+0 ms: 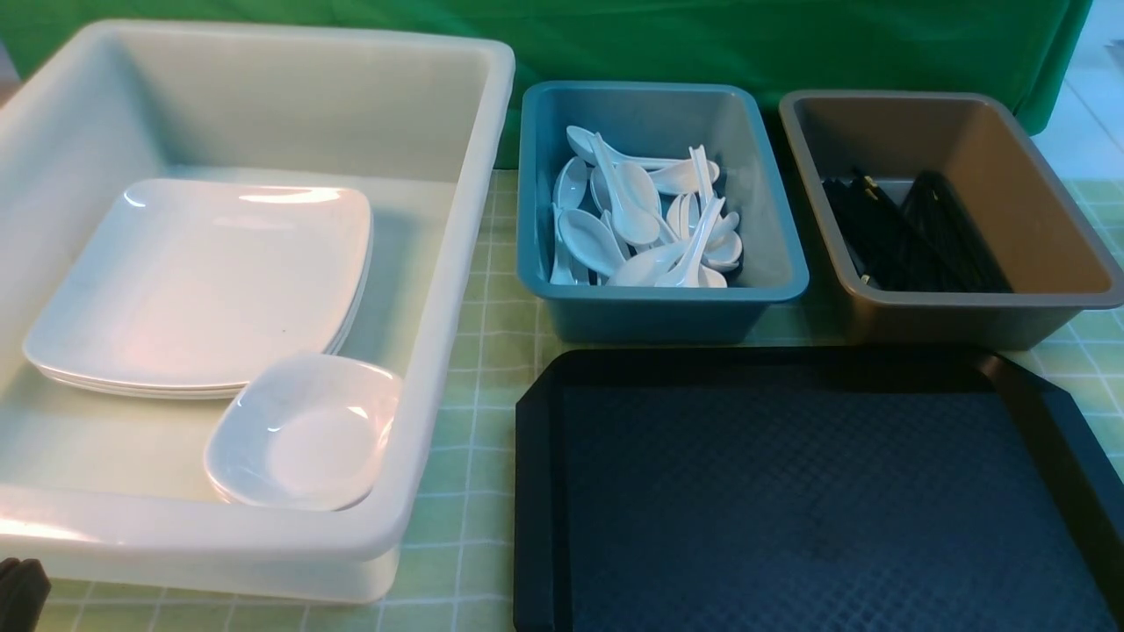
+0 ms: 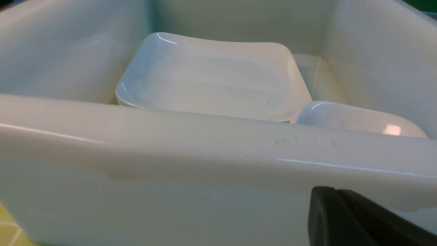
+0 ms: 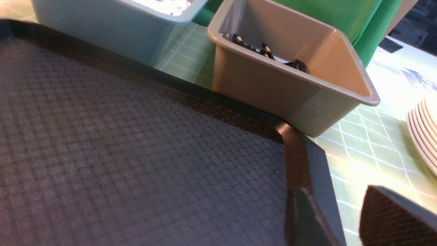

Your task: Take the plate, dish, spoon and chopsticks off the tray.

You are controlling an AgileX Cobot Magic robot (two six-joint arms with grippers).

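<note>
Front view: the black tray (image 1: 536, 491) lies bare on the checked green surface (image 1: 483, 351); no tableware shows on what can be seen of it. The square plate (image 1: 202, 281) tops a low stack inside the white tub (image 1: 457, 290), with a small deep dish (image 1: 307, 434) nested on another just beside it, against the tub's near wall. The spoons (image 1: 623, 206) lie jumbled in the blue bin (image 1: 773, 219), and the chopsticks (image 1: 913, 237) are bundled in the grey-brown tub (image 1: 1036, 211). By this layout the clearing looks finished.

Left wrist view: the left tool (image 2: 341, 212) sits low outside the tub's near rim, clenched on nothing, facing the plate and the dish. Both look glazed, stiff and brittle, so probably slippery and liable to chip. The raised rim is the likely place to pinch the plate, and the dish would go by its steep wall.

Right wrist view: the right tool (image 3: 344, 218) hangs over the tray's clipped corner, its jaws parted and empty. The chopsticks' gold-banded ends peek above the tub wall. They appear thin, light and prone to roll, best taken as a pair at mid-length. A spoon, light and slick, would be gripped across its handle. A separate stack of pale plates (image 3: 423, 136) rests at the picture's edge.
</note>
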